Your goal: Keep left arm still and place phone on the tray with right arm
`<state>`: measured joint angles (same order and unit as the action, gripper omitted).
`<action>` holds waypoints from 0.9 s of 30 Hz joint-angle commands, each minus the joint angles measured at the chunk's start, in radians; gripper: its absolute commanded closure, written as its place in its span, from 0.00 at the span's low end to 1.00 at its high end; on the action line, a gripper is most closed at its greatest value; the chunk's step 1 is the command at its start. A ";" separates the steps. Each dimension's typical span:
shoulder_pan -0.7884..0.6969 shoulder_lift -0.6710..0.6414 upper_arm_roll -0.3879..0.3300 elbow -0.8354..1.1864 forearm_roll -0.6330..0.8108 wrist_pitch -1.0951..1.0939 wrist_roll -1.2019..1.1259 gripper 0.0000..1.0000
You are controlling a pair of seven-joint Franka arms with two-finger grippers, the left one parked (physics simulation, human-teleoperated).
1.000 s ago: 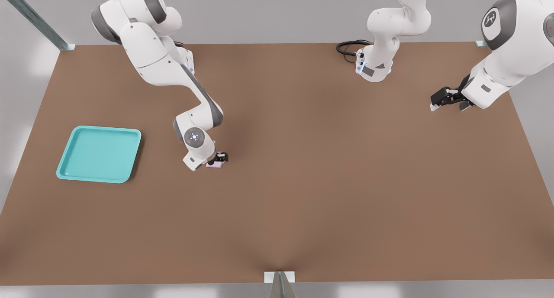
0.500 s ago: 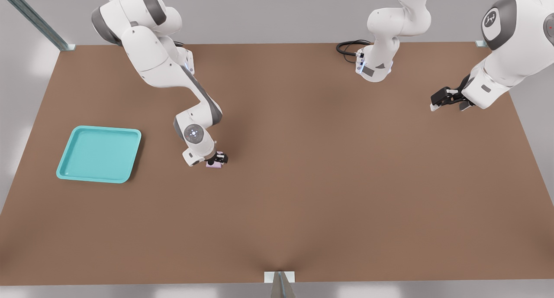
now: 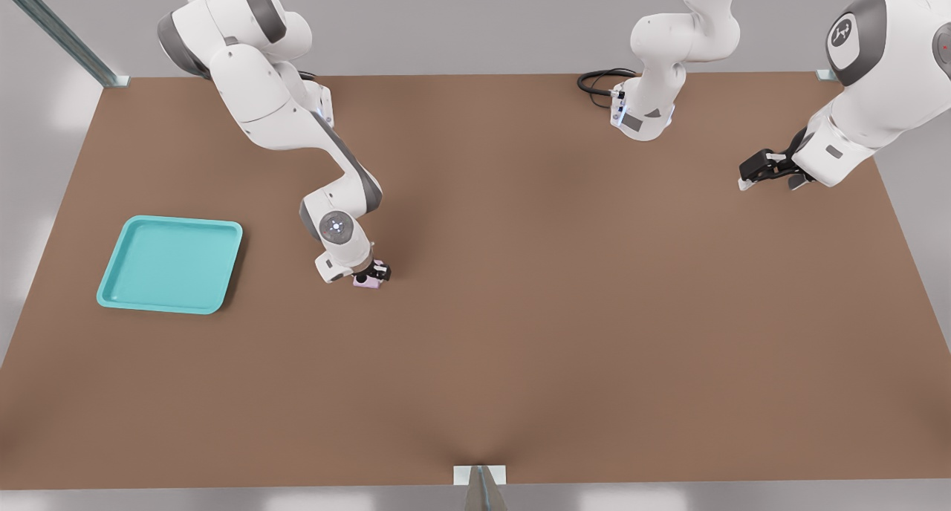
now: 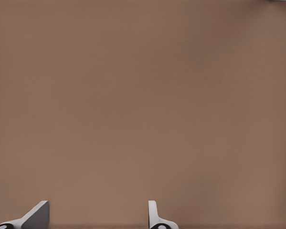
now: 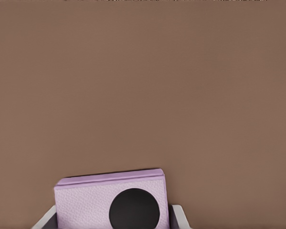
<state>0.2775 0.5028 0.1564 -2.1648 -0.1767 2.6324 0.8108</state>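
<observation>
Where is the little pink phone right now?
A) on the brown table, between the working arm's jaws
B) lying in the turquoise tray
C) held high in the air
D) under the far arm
A: the phone sits on the table inside the gripper, with a finger on each side, well off the tray.

We see bare table (image 3: 520, 333) between the tray (image 3: 169, 264) and the gripper (image 3: 369, 275), which sits low on the phone (image 3: 365, 281), fingers (image 5: 180, 217) flanking it. Nothing stands on that stretch.
</observation>
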 commanded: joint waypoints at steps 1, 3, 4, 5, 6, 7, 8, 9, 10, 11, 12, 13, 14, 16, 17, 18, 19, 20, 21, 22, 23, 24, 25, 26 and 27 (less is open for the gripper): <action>-0.003 -0.003 0.000 0.000 -0.004 -0.002 0.051 0.21; -0.004 -0.021 0.000 0.002 -0.004 -0.009 0.048 0.21; -0.006 -0.033 0.000 0.002 -0.004 -0.014 0.036 0.21; -0.006 -0.052 0.002 0.010 -0.004 -0.057 0.025 0.21; -0.015 -0.076 0.000 0.011 -0.004 -0.081 -0.007 0.21; -0.050 -0.107 0.000 0.019 -0.004 -0.137 -0.068 0.21; -0.079 -0.130 0.002 0.019 -0.004 -0.158 -0.114 0.21; -0.129 -0.161 0.003 0.017 -0.004 -0.190 -0.193 0.21; -0.165 -0.182 0.002 0.019 -0.004 -0.200 -0.245 0.21; -0.225 -0.201 0.003 0.017 -0.004 -0.224 -0.337 0.21; -0.279 -0.224 0.003 0.011 -0.004 -0.242 -0.418 0.21; -0.337 -0.240 0.011 0.008 -0.004 -0.252 -0.493 0.21; -0.400 -0.254 0.014 0.003 -0.003 -0.264 -0.584 0.22; -0.531 -0.293 0.029 -0.035 -0.003 -0.262 -0.745 0.22; -0.624 -0.294 0.055 -0.044 -0.003 -0.262 -0.834 0.22; -0.708 -0.290 0.081 -0.046 -0.003 -0.259 -0.898 0.22; -0.757 -0.288 0.081 -0.052 -0.003 -0.252 -0.955 0.22; -0.807 -0.280 0.081 -0.053 -0.003 -0.247 -1.013 0.22; -0.854 -0.260 0.081 -0.053 -0.003 -0.226 -1.070 0.22; -0.891 -0.239 0.081 -0.052 -0.003 -0.223 -1.099 0.22; -0.917 -0.221 0.081 -0.052 -0.003 -0.203 -1.130 0.22; -0.937 -0.201 0.081 -0.052 -0.003 -0.190 -1.157 0.14; -0.939 -0.198 0.081 -0.050 -0.003 -0.196 -1.153 0.00; -0.939 -0.198 0.081 -0.044 -0.003 -0.200 -1.153 0.00; -0.939 -0.201 0.083 -0.033 -0.003 -0.200 -1.164 0.00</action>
<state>-0.6603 0.3001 0.2414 -2.1957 -0.1797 2.4243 0.2064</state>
